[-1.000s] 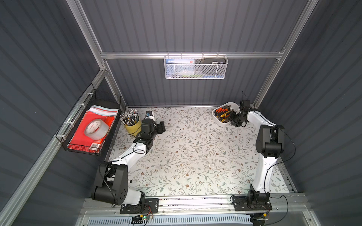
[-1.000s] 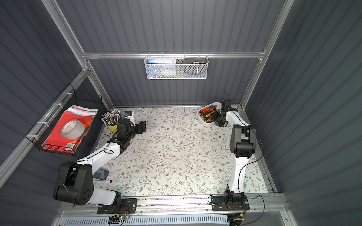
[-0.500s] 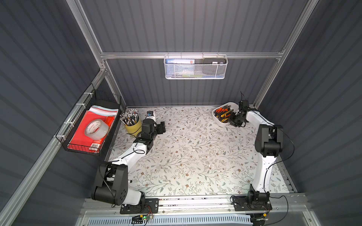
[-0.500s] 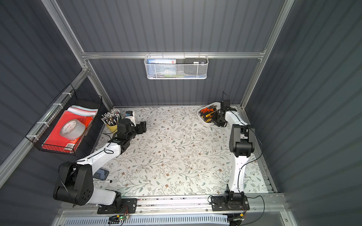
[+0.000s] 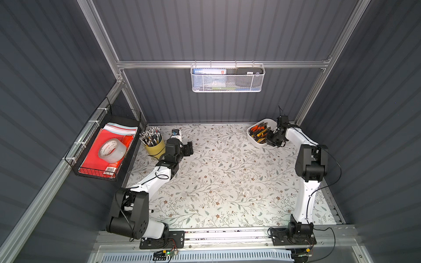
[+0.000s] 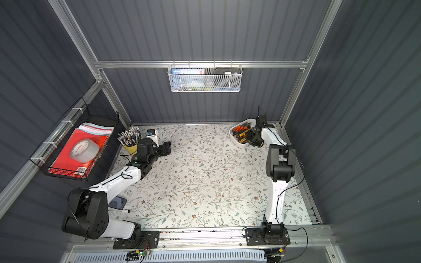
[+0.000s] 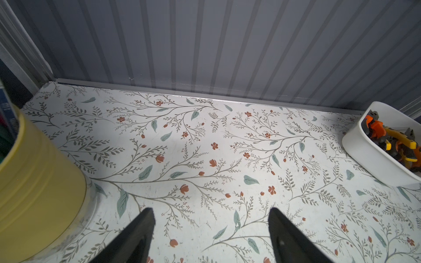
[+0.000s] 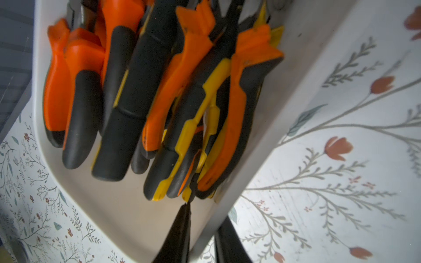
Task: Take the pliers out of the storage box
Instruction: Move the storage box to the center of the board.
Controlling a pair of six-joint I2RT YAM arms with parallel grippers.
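While the pliers (image 8: 127, 91) lie heaped in the storage box (image 8: 127, 216) at the far right of the table (image 5: 227, 182), right gripper (image 8: 205, 218) pinches the box wall, one finger inside, one outside. Left gripper (image 7: 210, 218) gapes wide, empty, beside yellow cup (image 7: 34, 182), far left.

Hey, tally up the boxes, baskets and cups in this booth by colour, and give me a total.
White: 2, the storage box and the mesh basket
Black: 1, the wire basket
Yellow: 1, the cup
Total: 4
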